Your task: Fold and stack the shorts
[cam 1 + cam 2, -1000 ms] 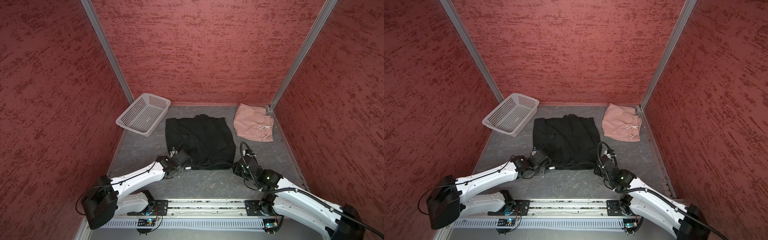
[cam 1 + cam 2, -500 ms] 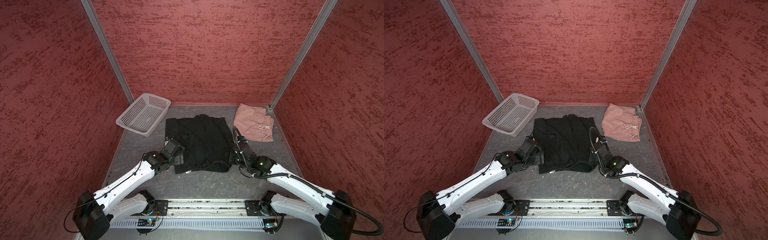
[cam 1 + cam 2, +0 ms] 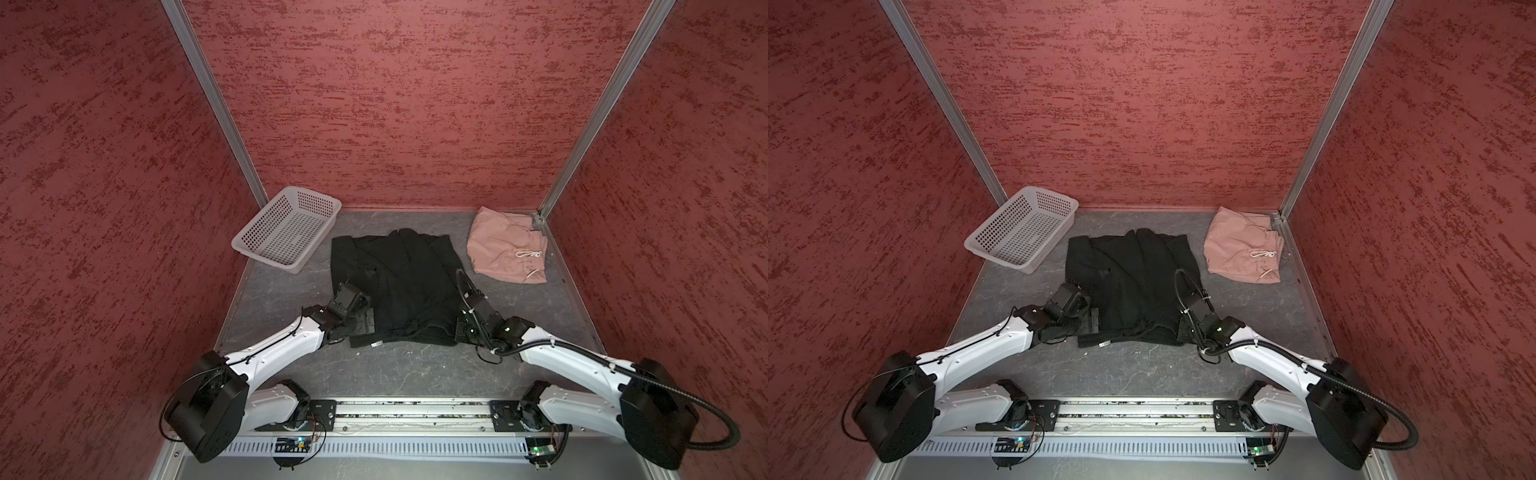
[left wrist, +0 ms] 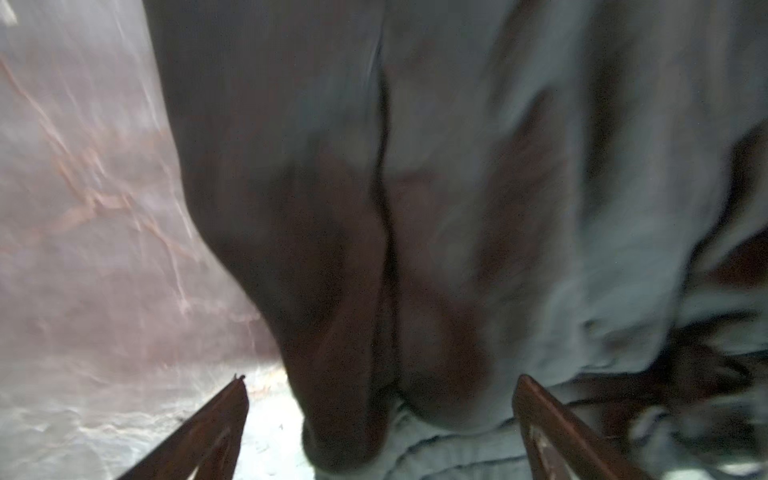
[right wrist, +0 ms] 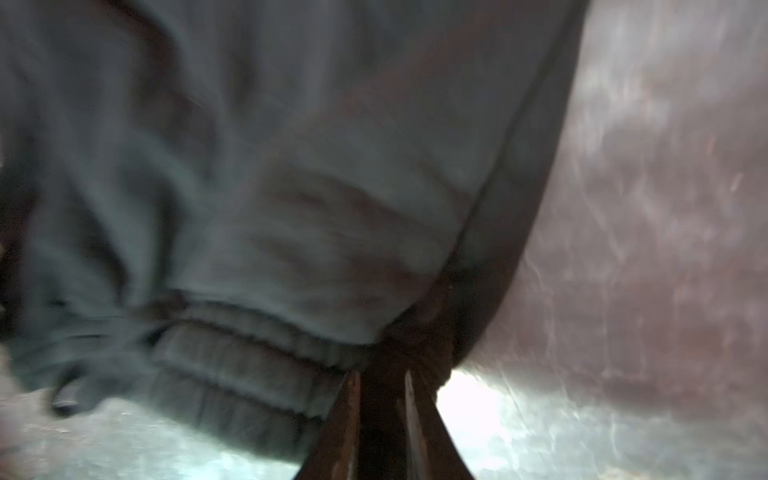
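The left gripper [image 4: 378,378] has its fingers wide apart, holding nothing, at a near corner of the black shorts [image 3: 399,282]. The right gripper [image 5: 379,374] pinches the other near corner. The pink shorts [image 3: 498,249] lie at the back right, well apart.

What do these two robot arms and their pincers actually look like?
The left arm and right arm both have smooth white shells with bulky black joints. A thick ribbed black hose runs along the right arm only. The left gripper and right gripper are black blocks, each ending in two flat, dark brownish fingers.
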Motion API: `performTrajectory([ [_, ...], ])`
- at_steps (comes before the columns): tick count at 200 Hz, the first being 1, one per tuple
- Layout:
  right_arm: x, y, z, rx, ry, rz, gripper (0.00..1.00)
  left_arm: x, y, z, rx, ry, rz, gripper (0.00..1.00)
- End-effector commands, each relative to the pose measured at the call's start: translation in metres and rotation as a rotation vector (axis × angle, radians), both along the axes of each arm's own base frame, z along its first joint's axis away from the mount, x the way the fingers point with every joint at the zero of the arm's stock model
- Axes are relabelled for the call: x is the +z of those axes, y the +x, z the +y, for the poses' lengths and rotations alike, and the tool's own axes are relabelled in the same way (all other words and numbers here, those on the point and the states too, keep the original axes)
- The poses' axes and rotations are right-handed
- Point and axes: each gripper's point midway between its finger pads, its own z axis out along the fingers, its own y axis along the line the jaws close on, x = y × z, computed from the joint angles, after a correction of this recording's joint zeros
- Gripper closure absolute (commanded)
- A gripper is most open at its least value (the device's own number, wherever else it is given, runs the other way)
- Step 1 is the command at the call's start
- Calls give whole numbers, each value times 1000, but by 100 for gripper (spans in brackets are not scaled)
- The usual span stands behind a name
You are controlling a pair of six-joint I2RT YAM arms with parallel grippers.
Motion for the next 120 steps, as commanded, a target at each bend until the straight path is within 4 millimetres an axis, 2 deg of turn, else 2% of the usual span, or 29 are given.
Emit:
performTrajectory([
  [1,-5,-5,-14,-90,4,61,77,-11,-7,-1,34,-36,48,1],
  [13,3,-4,-27,-138,5,49,76,-17,-13,6,51,-14,84,1],
  [24,19,1,-31,-154,32,0,74,-18,-16,10,53,-4,96,1],
  [49,53,15,-30,-138,60,-108,68,0,-13,2,4,-42,63,1],
  [73,63,30,-7,-31,83,-135,62,28,-7,-1,-22,-67,11,1],
  [93,68,47,20,55,121,-154,61,49,-4,11,11,-83,-7,1],
  [97,68,50,25,71,130,-161,62,53,-4,14,18,-86,-8,1],
  [107,67,54,39,126,156,-174,74,62,0,23,40,-91,-20,1],
  [120,51,56,43,136,148,-146,83,69,8,32,51,-107,-37,1],
])
